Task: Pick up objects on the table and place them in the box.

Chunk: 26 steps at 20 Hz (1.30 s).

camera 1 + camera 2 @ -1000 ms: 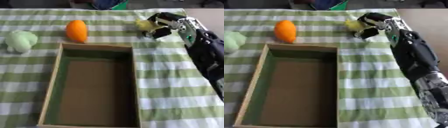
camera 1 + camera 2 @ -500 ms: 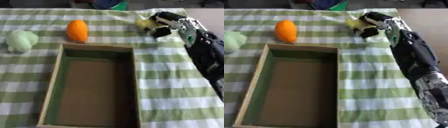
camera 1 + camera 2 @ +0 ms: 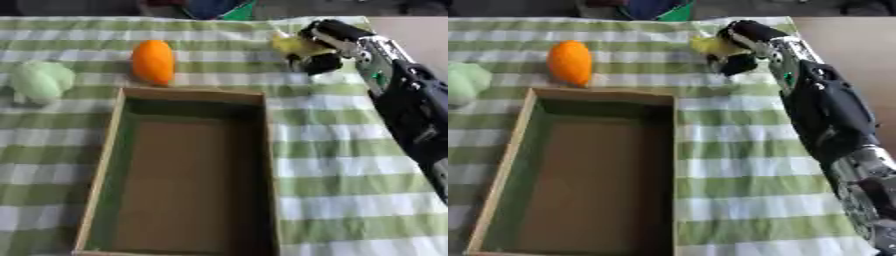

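Far left: pale green item (image 3: 37,81) on the checked cloth (image 3: 350,165), well apart from the box (image 3: 109,150). Orange item (image 3: 153,61) lies just beyond the box's far rim. Box looks empty; nothing placed yet.

Far right corner: right hand (image 3: 322,42) reaches in from the right, fingers curled over a small yellow item (image 3: 290,44), thumb below it. Contact looks partial; whether the item is off the cloth I cannot tell. Left hand not in view.

Risks, as I judge them: the yellow item sticks out left past the fingertips, so a lift could squeeze it out sideways. It sits near the table's far edge; a slip there could send it off.
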Each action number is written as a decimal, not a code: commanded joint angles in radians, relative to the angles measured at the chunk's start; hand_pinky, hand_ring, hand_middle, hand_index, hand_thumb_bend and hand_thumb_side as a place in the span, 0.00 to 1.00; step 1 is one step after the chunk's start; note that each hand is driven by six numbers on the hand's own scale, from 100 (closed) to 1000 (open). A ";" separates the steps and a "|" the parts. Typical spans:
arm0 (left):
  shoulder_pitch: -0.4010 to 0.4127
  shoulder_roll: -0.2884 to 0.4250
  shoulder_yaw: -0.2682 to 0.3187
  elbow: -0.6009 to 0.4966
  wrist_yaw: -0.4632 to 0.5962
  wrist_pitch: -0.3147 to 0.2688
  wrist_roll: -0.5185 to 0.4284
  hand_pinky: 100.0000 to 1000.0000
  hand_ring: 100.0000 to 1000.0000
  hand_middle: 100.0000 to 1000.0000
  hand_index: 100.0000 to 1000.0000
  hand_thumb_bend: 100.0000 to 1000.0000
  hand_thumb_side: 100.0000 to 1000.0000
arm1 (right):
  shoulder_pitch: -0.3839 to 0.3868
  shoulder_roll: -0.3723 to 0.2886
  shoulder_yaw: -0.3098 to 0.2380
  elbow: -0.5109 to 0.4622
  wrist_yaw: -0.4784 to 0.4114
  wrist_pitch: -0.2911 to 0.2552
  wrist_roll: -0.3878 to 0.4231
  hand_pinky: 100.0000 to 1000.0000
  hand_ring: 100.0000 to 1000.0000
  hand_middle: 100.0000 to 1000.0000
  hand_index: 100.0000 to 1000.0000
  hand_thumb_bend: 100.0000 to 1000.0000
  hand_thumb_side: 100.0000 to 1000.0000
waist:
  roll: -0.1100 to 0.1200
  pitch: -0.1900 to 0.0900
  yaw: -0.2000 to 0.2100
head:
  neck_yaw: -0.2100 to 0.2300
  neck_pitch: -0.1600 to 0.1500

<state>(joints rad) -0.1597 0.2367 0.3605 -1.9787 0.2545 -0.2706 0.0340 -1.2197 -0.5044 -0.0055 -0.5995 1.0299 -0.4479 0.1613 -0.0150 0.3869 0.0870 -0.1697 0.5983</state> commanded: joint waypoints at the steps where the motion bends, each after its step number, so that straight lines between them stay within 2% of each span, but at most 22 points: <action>1: -0.006 0.016 0.004 -0.021 0.001 0.005 0.001 0.44 0.68 0.63 0.70 0.00 0.98 | -0.021 -0.034 -0.006 -0.043 -0.039 0.003 -0.024 0.65 0.70 0.44 0.67 0.00 0.54 | 0.000 -0.030 -0.002 | 0.002 0.005; 7: -0.003 0.018 0.004 -0.021 0.003 0.010 0.003 0.44 0.68 0.63 0.70 0.00 0.98 | -0.020 -0.062 0.002 -0.106 -0.139 -0.002 -0.002 0.65 0.69 0.43 0.67 0.00 0.54 | -0.003 -0.041 -0.009 | 0.006 0.011; 11: -0.002 0.020 0.006 -0.021 0.003 0.010 0.006 0.44 0.68 0.63 0.70 0.00 0.98 | -0.007 -0.096 0.028 -0.196 -0.228 -0.011 0.029 0.65 0.68 0.42 0.66 0.00 0.53 | -0.004 -0.046 -0.013 | 0.012 0.016; 15: -0.002 0.024 0.007 -0.021 0.003 0.010 0.008 0.44 0.68 0.63 0.70 0.00 0.97 | 0.027 -0.154 0.103 -0.361 -0.341 -0.011 0.067 0.64 0.68 0.42 0.65 0.00 0.53 | -0.006 -0.049 -0.019 | 0.017 0.021; 20: -0.001 0.028 0.004 -0.021 0.005 0.011 0.009 0.44 0.68 0.63 0.70 0.00 0.97 | 0.071 -0.206 0.188 -0.590 -0.472 0.025 0.116 0.64 0.67 0.43 0.65 0.00 0.53 | -0.005 -0.057 -0.024 | 0.019 0.028; 26: -0.003 0.035 -0.001 -0.021 0.013 0.008 0.014 0.44 0.68 0.63 0.70 0.00 0.96 | 0.124 -0.251 0.293 -0.870 -0.615 0.059 0.135 0.64 0.66 0.43 0.65 0.00 0.52 | 0.001 -0.072 -0.028 | 0.028 0.038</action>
<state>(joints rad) -0.1586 0.2390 0.3600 -1.9787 0.2613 -0.2612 0.0430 -1.0813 -0.7135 0.2769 -1.4019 0.4482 -0.3963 0.2937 -0.0171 0.3389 0.0605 -0.1437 0.6294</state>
